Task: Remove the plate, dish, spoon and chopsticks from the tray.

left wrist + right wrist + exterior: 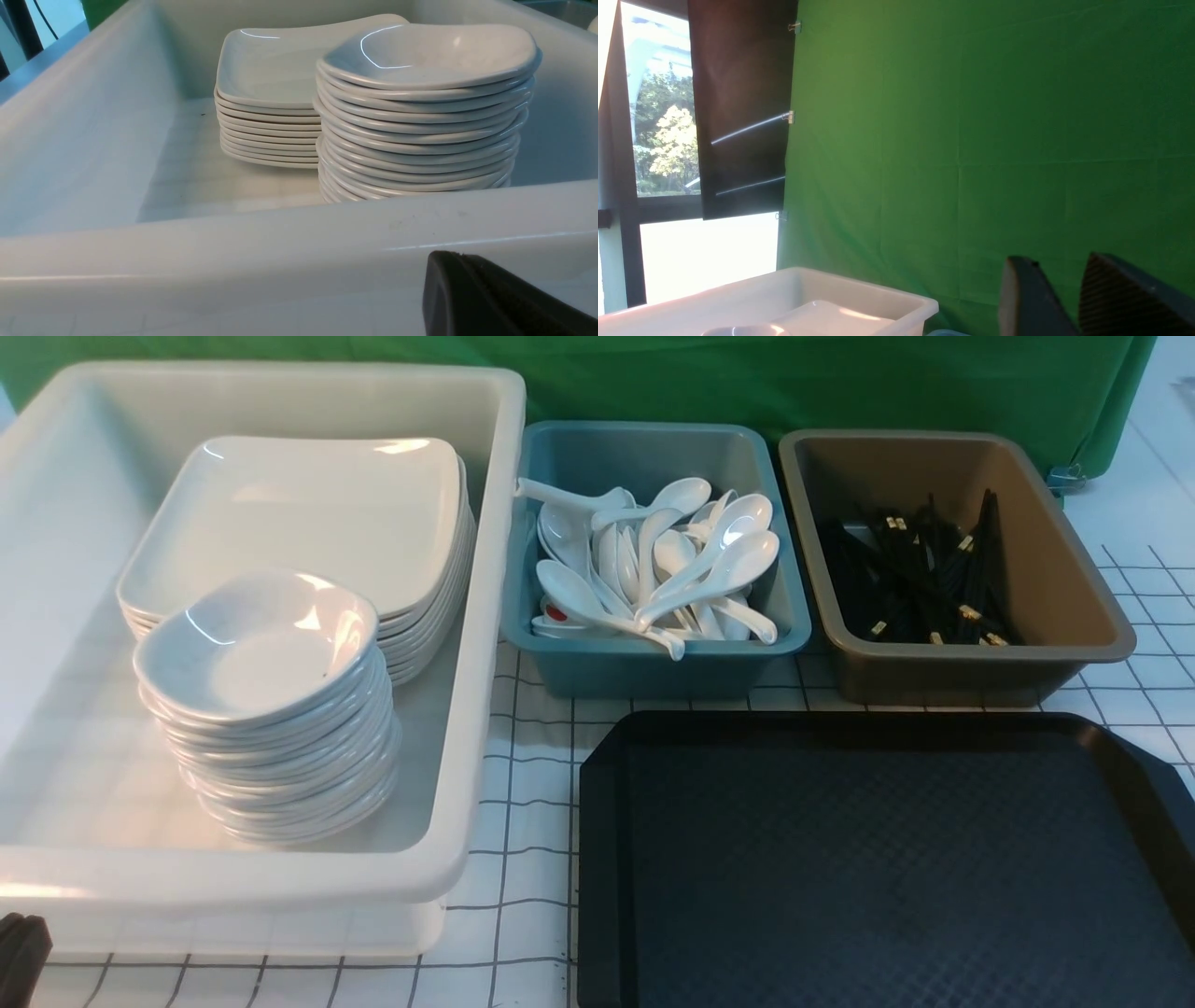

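The black tray [878,859] lies at the front right with nothing on its textured surface. Several white square plates [308,513] are stacked in the white bin [485,616], with a stack of small dishes [261,644] in front of them. White spoons [672,560] fill the teal bin, and black chopsticks [924,579] lie in the brown bin. My left gripper [19,943] sits low at the front left, outside the white bin's near wall [280,242]. In its wrist view the left gripper [460,256] is shut and empty. My right gripper [1057,257] is open with only green cloth behind its jaws.
The teal bin [653,667] and brown bin [1074,616] stand side by side behind the tray. A green cloth [794,383] backs the table. The white bin's corner [859,289] shows low in the right wrist view, beside a window.
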You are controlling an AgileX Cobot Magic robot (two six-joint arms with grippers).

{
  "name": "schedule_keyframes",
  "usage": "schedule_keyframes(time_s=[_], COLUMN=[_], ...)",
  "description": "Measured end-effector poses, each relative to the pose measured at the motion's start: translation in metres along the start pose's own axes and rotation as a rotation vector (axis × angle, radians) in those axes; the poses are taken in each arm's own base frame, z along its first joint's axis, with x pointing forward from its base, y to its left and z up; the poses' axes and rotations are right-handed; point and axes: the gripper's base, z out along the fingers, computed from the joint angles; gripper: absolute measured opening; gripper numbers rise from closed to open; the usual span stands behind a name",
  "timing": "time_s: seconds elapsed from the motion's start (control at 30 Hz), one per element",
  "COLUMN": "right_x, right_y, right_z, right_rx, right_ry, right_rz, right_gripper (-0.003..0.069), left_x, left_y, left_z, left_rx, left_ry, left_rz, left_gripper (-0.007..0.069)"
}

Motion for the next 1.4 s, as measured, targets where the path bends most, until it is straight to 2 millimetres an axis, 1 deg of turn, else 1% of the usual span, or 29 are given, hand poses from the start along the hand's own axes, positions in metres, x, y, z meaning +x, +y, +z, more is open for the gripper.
schedule_keyframes(time_s=[0.7,0.87,0.93,1.07,1.27,1.33,1.4], right_x=[0.0,0.001,0.002,0.008,0.01,0.014,0.022], right_y=[0.0,0.002,0.003,0.007,0.008,0.008,0.008], right_z=[0.0,0.0,0.0,0.001,0.001,0.001,0.002], right_rx=[0.0,-0.022,-0.032,-0.068,-0.075,-0.071,-0.016], right_ry=[0.001,0.005,0.009,0.032,0.054,0.075,0.105], right_rz=[0.0,0.051,0.041,0.064,0.058,0.042,0.007], right_gripper=[0.0237,0.0239,0.0239,0.024,0.0239,0.0239,0.0239], left_x=[0.0,0.0,0.0,0.0,0.0,0.0,0.0], left_y=[0.0,0.0,0.0,0.0,0.0,0.0,0.0], left_z=[0.0,0.0,0.0,0.0,0.0,0.0,0.0], left_rx=[0.0,0.0,0.0,0.0,0.0,0.0,0.0], left_ry=[0.0,0.0,0.0,0.0,0.0,0.0,0.0], left_rz=[0.001,0.001,0.001,0.001,0.001,0.001,0.001], left_gripper=[-0.0001,-0.0001,-0.0001,-0.0001,-0.0001,-0.0001,-0.0001])
